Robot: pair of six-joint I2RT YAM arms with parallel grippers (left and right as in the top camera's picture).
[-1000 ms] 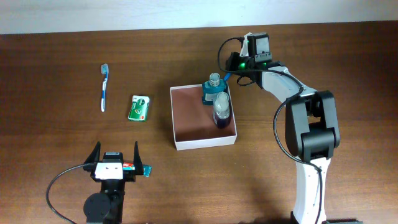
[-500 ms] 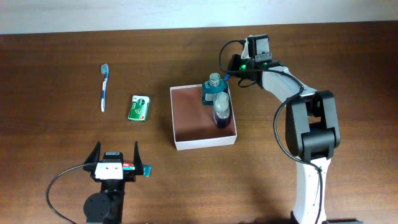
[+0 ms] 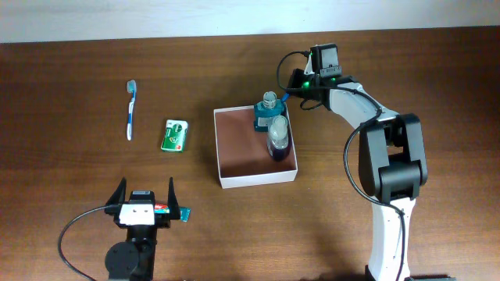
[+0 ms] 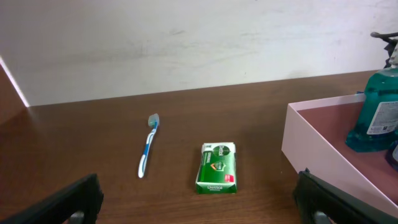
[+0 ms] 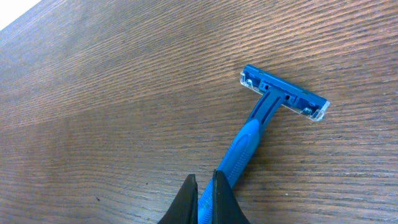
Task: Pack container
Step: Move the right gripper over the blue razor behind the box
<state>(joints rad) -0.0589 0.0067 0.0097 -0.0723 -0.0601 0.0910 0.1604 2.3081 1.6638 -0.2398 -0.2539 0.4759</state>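
Wooden table (image 3: 78,62): container (image 3: 258,179) with teal bottle (image 3: 267,115), clear bottle (image 3: 278,139); right claw (image 5: 202,185) clamped on razor (image 5: 267,106), left claw (image 3: 146,191) apart.

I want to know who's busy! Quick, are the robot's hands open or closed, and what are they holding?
Left gripper: open, holding nothing.
Right gripper: closed on the handle of the blue razor.

Container (image 3: 257,180) at centre, white walls, reddish-brown floor; inside, toward 1 o'clock, teal bottle (image 3: 266,118), with a second bottle (image 3: 279,139) just beside it at 5 o'clock; packet (image 3: 176,135) at container's 9 o'clock; toothbrush (image 3: 130,111) farther off, toward 10 o'clock; left gripper (image 3: 146,187) at 7 o'clock, jaws spread wide; right gripper (image 3: 291,92) just off the 1 o'clock corner, fingers hidden under the wrist.
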